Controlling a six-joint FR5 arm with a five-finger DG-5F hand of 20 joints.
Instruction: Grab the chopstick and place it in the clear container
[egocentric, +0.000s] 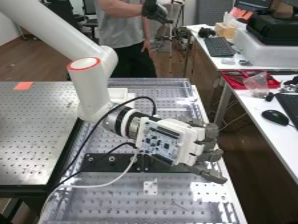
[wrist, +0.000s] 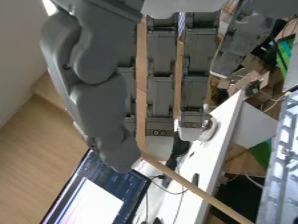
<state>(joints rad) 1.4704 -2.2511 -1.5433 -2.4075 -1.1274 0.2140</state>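
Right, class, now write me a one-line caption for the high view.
White Fairino FR5 arm with its DG-5F hand and an exposed circuit board, above a perforated metal bench.

Robot hand (egocentric: 191, 150) over perforated bench (egocentric: 113, 200); black mouse (egocentric: 275, 117) on white table (egocentric: 269, 137).

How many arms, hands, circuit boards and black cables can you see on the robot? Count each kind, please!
White arm: 1
Dark grey hand: 1
Circuit board: 1
Black cables: 2
Total: 5

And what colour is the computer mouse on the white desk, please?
The mouse is black; it shows best in the high view.
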